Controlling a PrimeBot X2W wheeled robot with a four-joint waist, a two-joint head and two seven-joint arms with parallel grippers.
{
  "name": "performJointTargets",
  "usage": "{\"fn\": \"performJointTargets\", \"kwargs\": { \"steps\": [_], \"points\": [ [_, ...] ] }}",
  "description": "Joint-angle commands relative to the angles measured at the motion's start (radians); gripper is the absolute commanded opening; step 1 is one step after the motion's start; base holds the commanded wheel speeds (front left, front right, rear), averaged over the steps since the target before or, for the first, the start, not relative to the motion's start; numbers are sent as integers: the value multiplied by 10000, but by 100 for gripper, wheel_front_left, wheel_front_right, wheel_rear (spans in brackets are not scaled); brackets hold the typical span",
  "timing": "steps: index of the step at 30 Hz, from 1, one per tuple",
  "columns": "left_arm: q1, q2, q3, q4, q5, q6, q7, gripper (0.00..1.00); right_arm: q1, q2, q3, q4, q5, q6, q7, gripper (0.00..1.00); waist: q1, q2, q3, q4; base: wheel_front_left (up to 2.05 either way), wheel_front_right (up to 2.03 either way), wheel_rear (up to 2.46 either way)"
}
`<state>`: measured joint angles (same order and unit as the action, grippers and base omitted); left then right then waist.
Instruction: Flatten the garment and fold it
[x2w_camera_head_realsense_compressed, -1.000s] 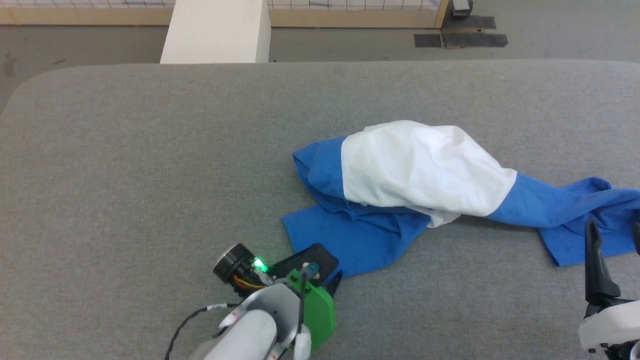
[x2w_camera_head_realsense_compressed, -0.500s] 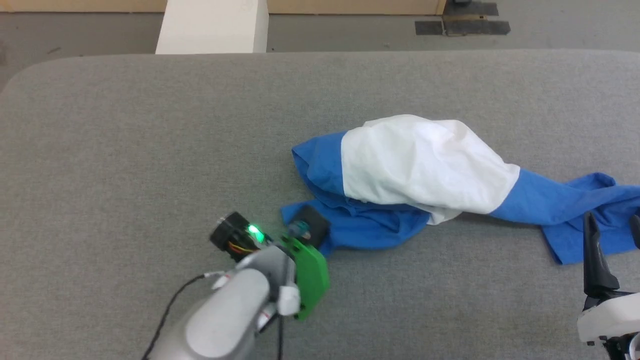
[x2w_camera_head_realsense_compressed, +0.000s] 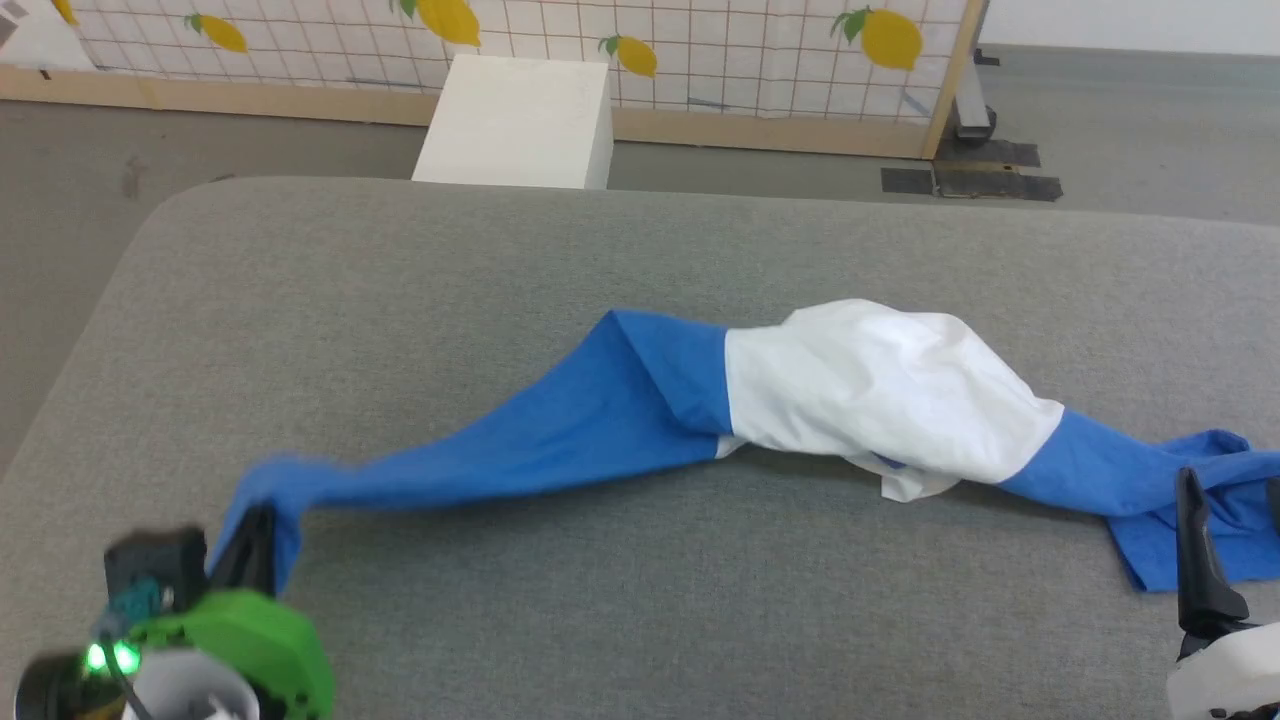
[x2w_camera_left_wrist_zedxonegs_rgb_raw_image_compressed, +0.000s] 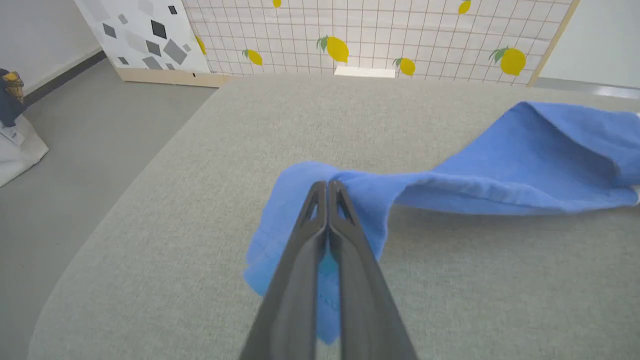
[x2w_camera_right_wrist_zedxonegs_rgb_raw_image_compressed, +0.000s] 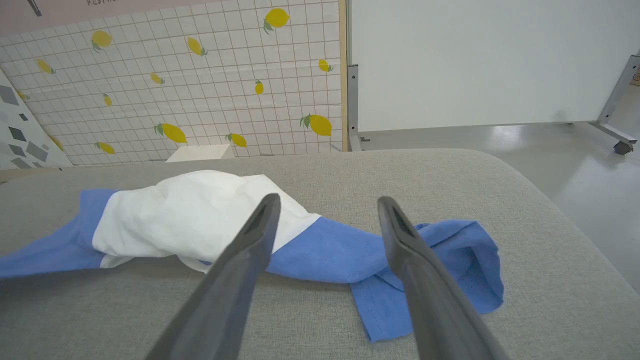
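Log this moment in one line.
left gripper: shut on garment, blue end | right gripper: open, near other end | garment: stretched, not flat

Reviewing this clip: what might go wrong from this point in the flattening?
1. The left claw pinches only a small blue edge of the garment; a taut pull may slip it free.
2. The right claw is open, not gripping the other blue end, so nothing anchors it and the bunched white middle may just drag leftward rather than spread.

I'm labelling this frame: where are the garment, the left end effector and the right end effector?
garment (x2w_camera_head_realsense_compressed: 880, 400), head view, white body panel.
left end effector (x2w_camera_left_wrist_zedxonegs_rgb_raw_image_compressed: 327, 184), left wrist view, between shut fingertips.
right end effector (x2w_camera_right_wrist_zedxonegs_rgb_raw_image_compressed: 328, 199), right wrist view, between open fingertips.
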<state>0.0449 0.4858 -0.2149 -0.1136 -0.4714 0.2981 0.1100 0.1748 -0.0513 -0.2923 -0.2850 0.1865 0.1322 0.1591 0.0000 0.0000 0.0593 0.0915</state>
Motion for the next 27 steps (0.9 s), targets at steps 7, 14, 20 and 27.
{"fn": "performJointTargets", "kwargs": {
  "steps": [7, 14, 20, 27],
  "points": [
    [1048, -708, 106, 831, -481, 304, -752, 100, 158, 10, 12, 174, 92, -15, 95, 100, 0, 0, 26, 211, 0, 0, 0],
    [366, -1660, 487, 145, -817, 8, -2785, 100, 28, 10, 205, 153, -169, -15, 326, 100, 0, 0, 98, 352, 0, 0, 0],
    [45, -2046, 321, -791, -376, 38, -3424, 100, -844, -806, 1062, 210, -504, -15, 1323, 100, 0, 0, 456, 277, 0, 0, 0],
    [-201, -2458, -390, -947, 5, 63, -3479, 100, -2070, -3215, 2856, 1328, 226, -15, 2884, 100, 0, 0, 1203, 370, 0, 0, 0]
  ]
}}
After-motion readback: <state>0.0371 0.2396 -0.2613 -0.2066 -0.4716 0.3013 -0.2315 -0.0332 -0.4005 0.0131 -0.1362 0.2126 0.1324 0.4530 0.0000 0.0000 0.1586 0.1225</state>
